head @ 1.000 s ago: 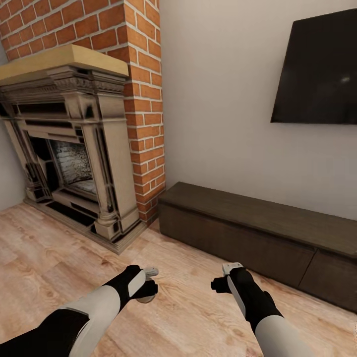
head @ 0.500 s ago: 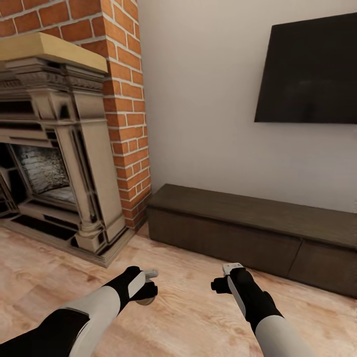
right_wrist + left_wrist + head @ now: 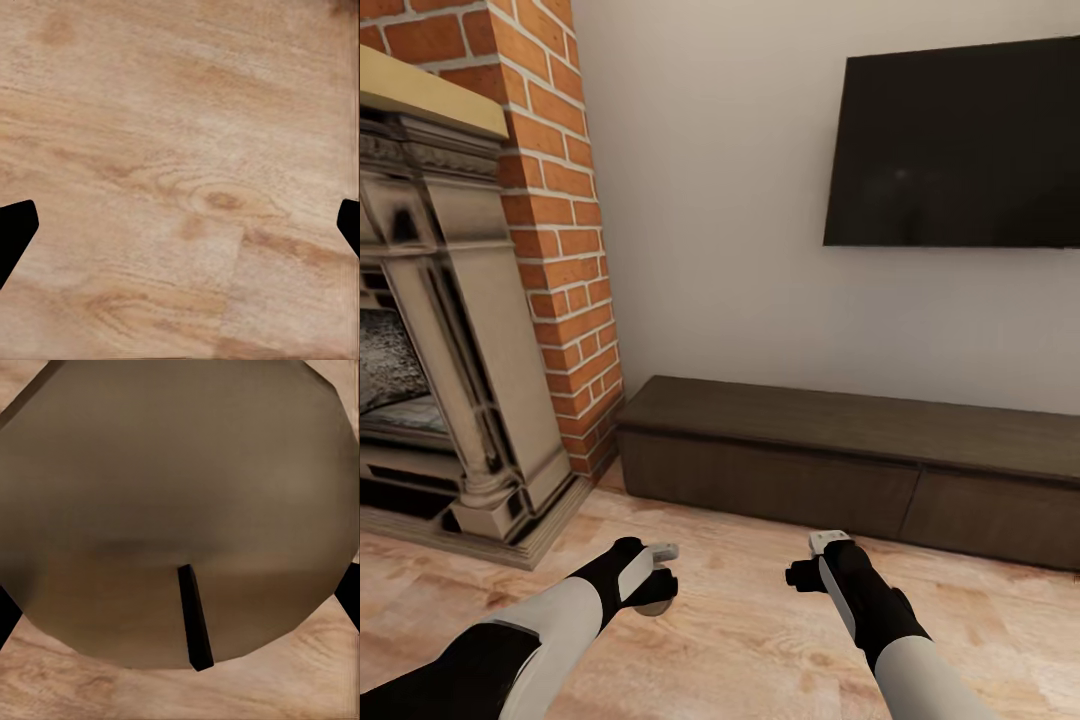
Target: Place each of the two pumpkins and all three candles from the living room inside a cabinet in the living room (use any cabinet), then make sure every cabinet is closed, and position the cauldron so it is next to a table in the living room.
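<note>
Right now the left gripper (image 3: 660, 580) clamps its fingers on a candle (image 3: 180, 510); the right gripper (image 3: 812, 560) hangs spread and empty. Ahead at one o'clock, the cabinet (image 3: 840, 460) is shut, its length crosswise, nearer the right arm.

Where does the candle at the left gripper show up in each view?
Head view: the candle sits low, left of centre, tucked under the left gripper.
Left wrist view: the candle looms large across the middle.
Right wrist view: bare planks between the right gripper's fingertips.
Shared landmark: the wood plank floor.
</note>
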Controlling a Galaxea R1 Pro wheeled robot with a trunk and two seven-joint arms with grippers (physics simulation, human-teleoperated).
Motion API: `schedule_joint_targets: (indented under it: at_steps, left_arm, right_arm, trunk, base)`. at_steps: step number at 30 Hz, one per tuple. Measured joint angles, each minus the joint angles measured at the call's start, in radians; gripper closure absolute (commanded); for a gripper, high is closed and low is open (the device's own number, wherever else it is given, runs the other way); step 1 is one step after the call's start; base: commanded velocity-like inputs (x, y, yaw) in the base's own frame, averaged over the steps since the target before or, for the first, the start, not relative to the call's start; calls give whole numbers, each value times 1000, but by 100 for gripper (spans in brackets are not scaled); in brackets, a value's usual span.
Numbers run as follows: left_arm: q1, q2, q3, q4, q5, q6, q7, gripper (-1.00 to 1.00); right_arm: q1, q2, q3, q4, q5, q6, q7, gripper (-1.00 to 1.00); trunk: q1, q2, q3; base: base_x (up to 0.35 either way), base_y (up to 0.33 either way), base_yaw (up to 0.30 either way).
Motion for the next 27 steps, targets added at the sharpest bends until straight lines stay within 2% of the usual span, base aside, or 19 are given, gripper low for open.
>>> schedule_joint_targets:
  at_steps: [7, 16, 27]
  left_arm:
    - [0, 0, 0, 3, 0, 0, 0, 100]
    - [0, 1, 1, 13, 1, 0, 0, 100]
    - [0, 2, -1, 14, 0, 0, 0, 100]
  right_arm:
    - [0, 0, 0, 0, 0, 0, 0, -100]
    - [0, 0, 1, 3, 0, -1, 0, -100]
    - [0, 2, 4, 3, 1, -5, 0, -100]
  trunk:
    - [0, 0, 0]
    - [0, 0, 0]
    - [0, 0, -1]
  base:
    - [21, -1, -297]
    - [192, -122, -279]
    - [25, -13, -45]
